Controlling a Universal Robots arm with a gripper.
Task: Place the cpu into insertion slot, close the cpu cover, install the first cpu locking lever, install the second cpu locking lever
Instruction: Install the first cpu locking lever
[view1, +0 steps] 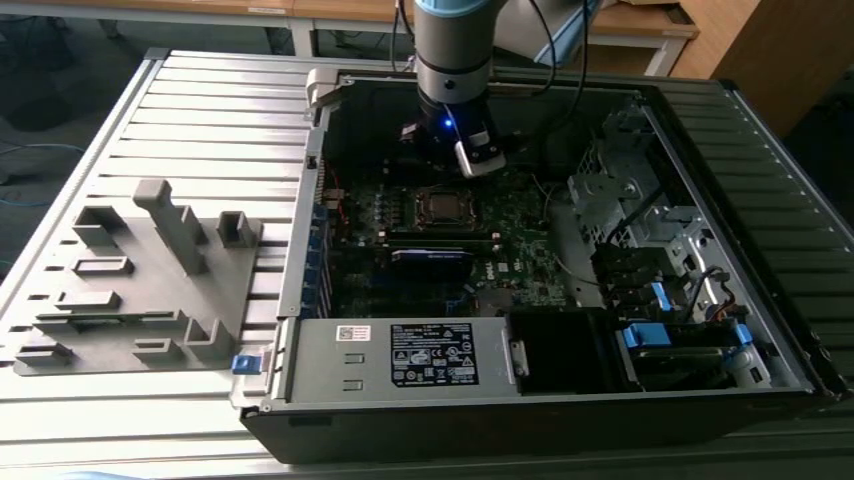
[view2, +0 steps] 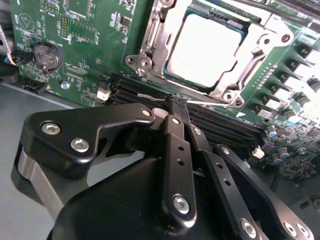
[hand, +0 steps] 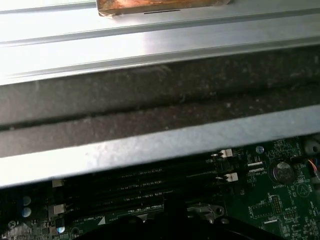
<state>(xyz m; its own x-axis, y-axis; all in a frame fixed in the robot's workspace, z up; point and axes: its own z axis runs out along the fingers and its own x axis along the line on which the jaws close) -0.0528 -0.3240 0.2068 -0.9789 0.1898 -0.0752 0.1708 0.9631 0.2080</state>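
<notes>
One black metal hand (view2: 178, 103), pinched narrow, seemingly empty — in the exterior view the dull grey square cpu (view1: 441, 207) lies just below it, near frame centre.

My gripper (view2: 177, 104) is matte black, dotted with silver screws. The cpu (view2: 207, 47) is dull grey, framed by its shiny silver cpu cover (view2: 155, 30), on a green motherboard (view2: 85, 55).

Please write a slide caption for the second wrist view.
Shut gripper tips at a thin wire lever beside the cpu cover, which frames the seated cpu.
</notes>
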